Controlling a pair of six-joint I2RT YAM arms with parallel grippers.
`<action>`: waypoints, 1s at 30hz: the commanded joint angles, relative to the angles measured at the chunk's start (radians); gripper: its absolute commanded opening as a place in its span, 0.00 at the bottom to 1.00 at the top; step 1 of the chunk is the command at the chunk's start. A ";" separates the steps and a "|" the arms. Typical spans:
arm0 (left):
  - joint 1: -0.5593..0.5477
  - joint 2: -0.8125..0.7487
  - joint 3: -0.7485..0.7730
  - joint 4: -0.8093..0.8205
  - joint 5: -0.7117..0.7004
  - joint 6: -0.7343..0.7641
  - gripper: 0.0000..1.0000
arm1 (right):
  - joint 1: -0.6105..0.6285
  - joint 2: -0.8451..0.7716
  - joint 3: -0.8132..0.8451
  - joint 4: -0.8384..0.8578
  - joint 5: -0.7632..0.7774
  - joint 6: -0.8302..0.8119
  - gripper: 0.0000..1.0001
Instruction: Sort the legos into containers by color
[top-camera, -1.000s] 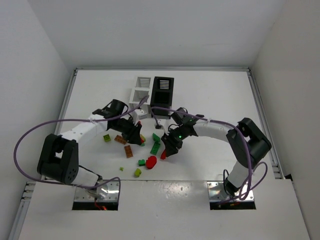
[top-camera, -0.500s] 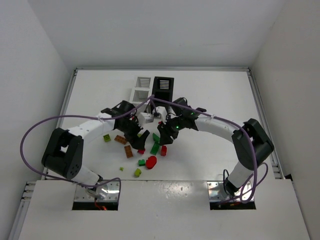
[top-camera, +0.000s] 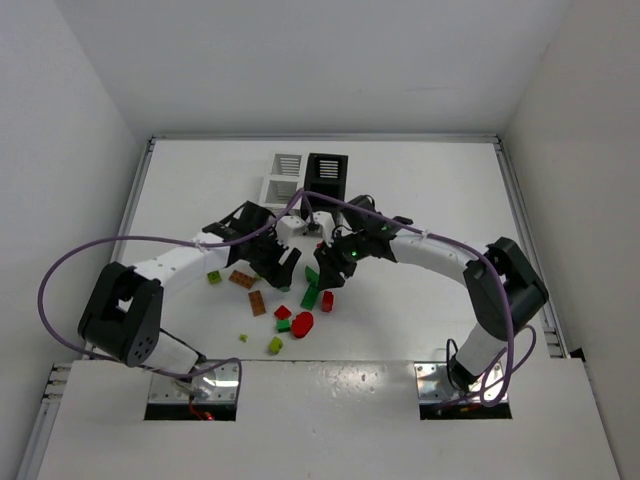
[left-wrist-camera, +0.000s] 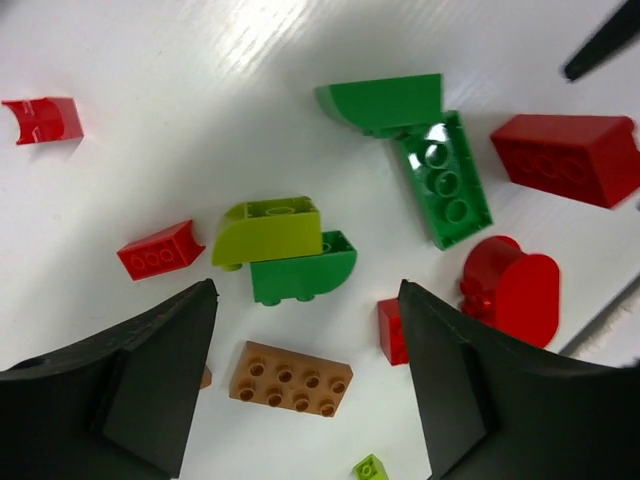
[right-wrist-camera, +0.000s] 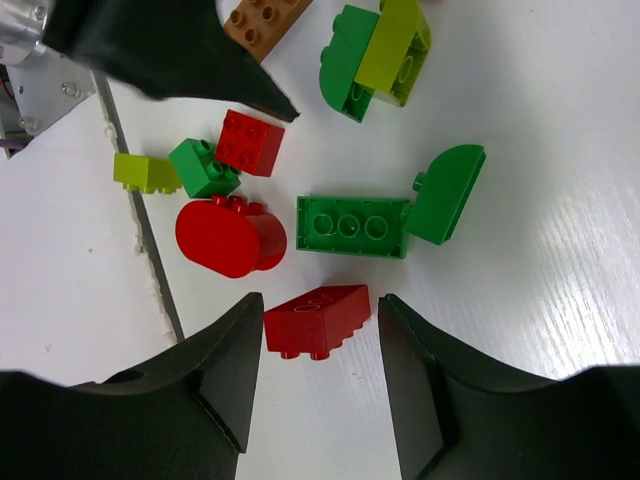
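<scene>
Flanking red brick (right-wrist-camera: 317, 320), right gripper (right-wrist-camera: 320, 302) spread

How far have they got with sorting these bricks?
Barely begun, it seems. Done: no brick shows in the containers, though their insides are hard to see. In hand: nothing; the left fingers and right fingers are open above the pile, the right ones either side of a red brick. Left: the legos, all colours, loose on the table.

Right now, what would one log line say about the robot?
left jaws: open, over lime brick | right jaws: open, over red brick | held: nothing
</scene>
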 joint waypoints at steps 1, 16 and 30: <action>-0.024 0.028 0.002 0.038 -0.072 -0.051 0.78 | -0.002 -0.012 0.011 0.055 0.003 0.042 0.50; -0.086 0.143 0.030 0.038 -0.156 -0.080 0.70 | -0.041 0.017 0.067 0.046 -0.015 0.083 0.50; -0.086 0.132 -0.002 0.089 -0.146 -0.080 0.49 | -0.070 0.045 0.067 0.069 -0.088 0.137 0.51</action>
